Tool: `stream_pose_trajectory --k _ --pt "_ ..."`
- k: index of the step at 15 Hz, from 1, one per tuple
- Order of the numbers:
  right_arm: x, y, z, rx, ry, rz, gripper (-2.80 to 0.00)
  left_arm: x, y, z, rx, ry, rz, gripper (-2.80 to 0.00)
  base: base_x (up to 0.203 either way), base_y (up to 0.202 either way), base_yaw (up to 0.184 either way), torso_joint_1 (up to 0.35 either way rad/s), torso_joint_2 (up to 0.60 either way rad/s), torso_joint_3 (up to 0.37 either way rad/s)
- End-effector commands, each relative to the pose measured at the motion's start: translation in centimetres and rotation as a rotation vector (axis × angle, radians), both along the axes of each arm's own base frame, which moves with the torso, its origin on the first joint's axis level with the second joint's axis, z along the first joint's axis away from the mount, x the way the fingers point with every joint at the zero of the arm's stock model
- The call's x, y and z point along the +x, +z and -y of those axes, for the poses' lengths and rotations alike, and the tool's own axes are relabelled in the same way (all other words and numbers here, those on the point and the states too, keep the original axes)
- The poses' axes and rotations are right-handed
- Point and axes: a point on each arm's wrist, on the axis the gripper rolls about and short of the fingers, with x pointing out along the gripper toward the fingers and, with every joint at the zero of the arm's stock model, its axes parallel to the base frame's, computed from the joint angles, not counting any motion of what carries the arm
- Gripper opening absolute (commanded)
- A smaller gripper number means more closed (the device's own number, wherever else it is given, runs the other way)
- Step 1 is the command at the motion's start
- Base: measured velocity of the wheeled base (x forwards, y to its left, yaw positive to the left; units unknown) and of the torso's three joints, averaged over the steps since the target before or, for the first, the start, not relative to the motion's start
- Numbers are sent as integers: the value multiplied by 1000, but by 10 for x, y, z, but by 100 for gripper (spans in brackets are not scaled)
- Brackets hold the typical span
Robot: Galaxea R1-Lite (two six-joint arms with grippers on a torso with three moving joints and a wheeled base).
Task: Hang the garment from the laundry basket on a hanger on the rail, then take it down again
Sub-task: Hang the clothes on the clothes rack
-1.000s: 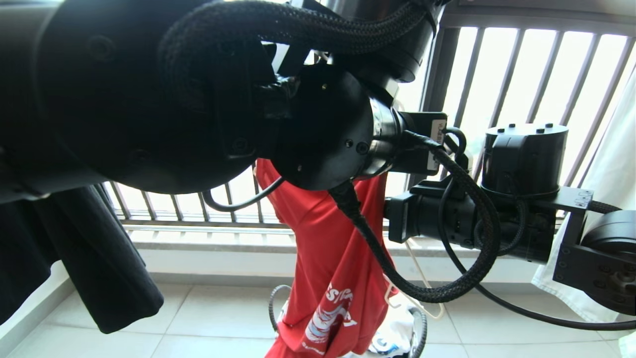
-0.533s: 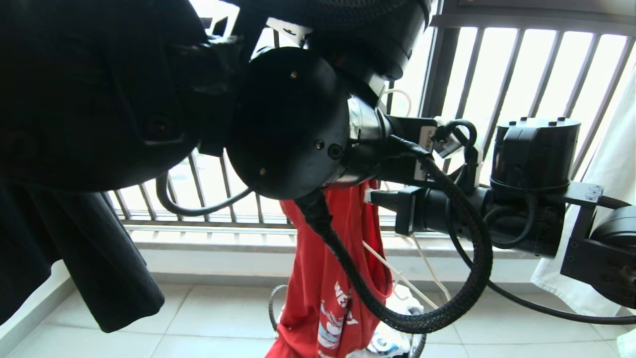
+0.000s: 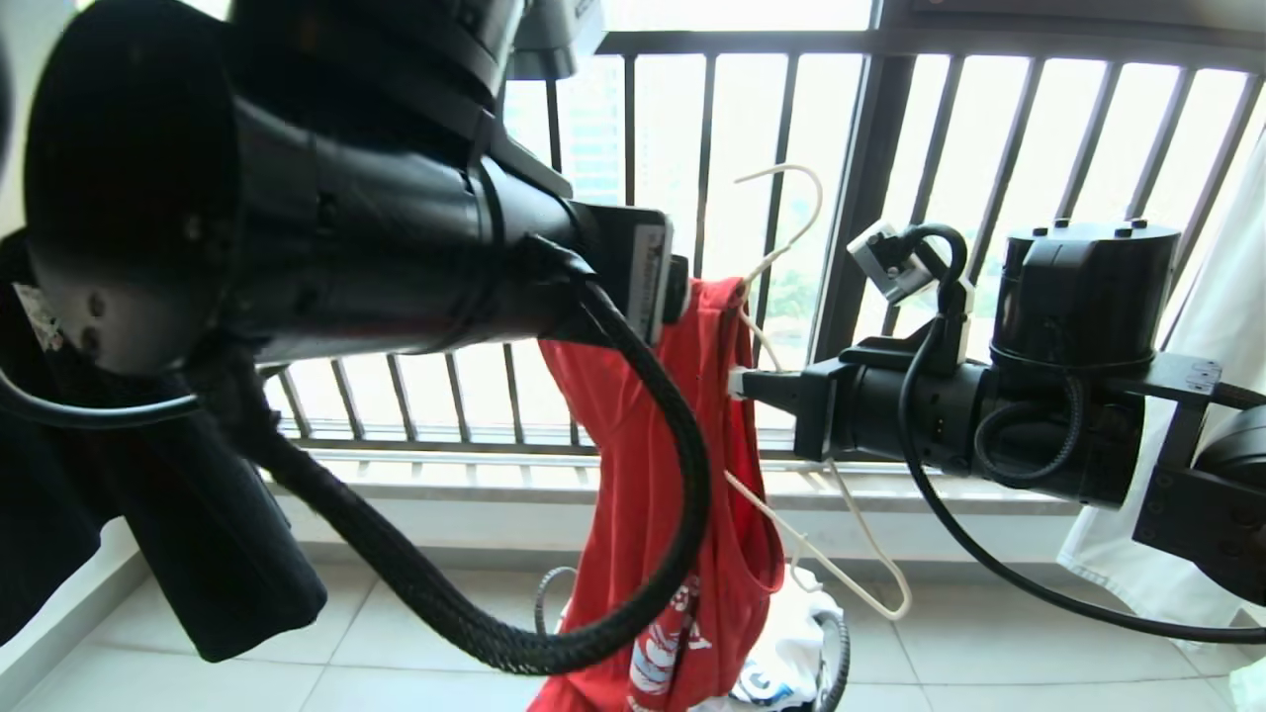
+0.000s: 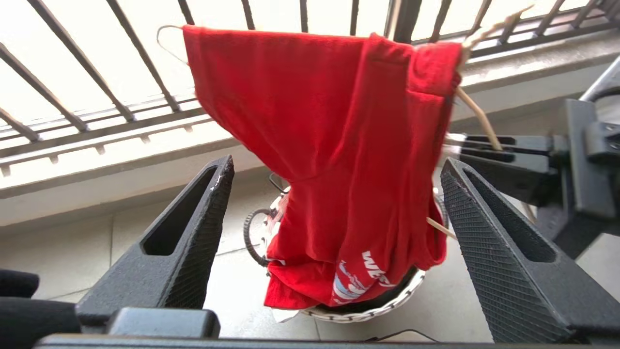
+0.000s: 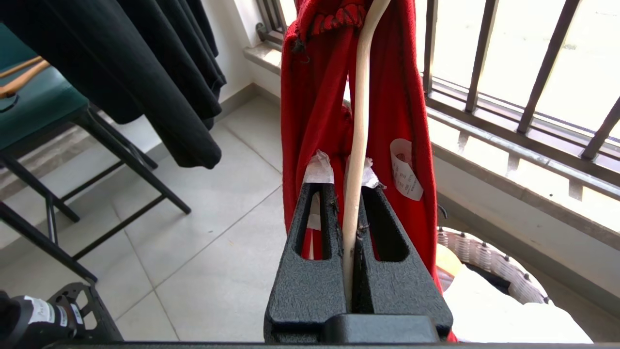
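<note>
The red garment [image 3: 643, 465] hangs over the cream hanger [image 3: 791, 198], its lower end reaching into the laundry basket [image 4: 368, 315] on the floor. My right gripper [image 5: 346, 189] is shut on the hanger's wire [image 5: 361, 97], inside the garment's neck by the white label [image 5: 406, 169]; it comes in from the right in the head view [image 3: 740, 383]. My left gripper [image 4: 336, 165] is open in front of the garment [image 4: 329, 135], apart from the cloth, with nothing between its fingers [image 4: 193, 232]. The rail is out of view.
A black garment [image 3: 198, 554] hangs at the left and a white one [image 3: 1217, 376] at the right. The dark barred window railing [image 3: 890, 198] stands just behind the hanger. A green chair [image 5: 34, 106] stands on the tiled floor to the left.
My left gripper has opened and its arm has drawn back to the left, off the garment. The hanger's hook and the top of the garment now show. The right gripper has kept its hold.
</note>
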Motion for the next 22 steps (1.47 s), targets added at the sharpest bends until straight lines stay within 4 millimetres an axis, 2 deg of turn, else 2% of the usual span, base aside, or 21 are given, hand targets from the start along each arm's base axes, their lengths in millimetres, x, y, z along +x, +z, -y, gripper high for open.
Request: stream_pose_trajectory --k 1,5,7,10,12,16,19,20,21,22 --pt "-2 3 1 8 5 9 -280 11 14 -29 -3 88 36 -280 0 0 0 0 0 0" --pt "-7 8 3 27 62 14 -280 18 26 -53 102 30 28 -280 0 0 0 0 0 0" --pt "-13 16 5 62 123 11 -280 15 38 -67 90 -96 3 -280 0 0 0 0 0 0" --pt "-13 11 2 65 242 -11 -280 21 37 -87 134 -293 -24 -280 0 0 0 0 0 0" --pt "-9 4 2 43 353 4 -280 27 34 -93 153 -393 -42 -280 0 0 0 0 0 0" --pt "-12 -2 4 33 432 -3 -280 14 24 -109 223 -635 -119 -280 0 0 0 0 0 0" --pt "-18 1 7 45 483 -3 -280 2 25 -101 221 -717 -107 -280 0 0 0 0 0 0" --pt "-18 0 7 45 483 -4 -280 0 26 -99 222 -731 -105 -29 0 0 0 0 0 0" --pt "-18 1 7 45 483 -2 -280 0 25 -96 223 -742 -103 0 0 0 0 0 0 0" --pt "-18 1 7 46 483 0 -280 4 24 -92 224 -747 -105 0 0 0 0 0 0 0"
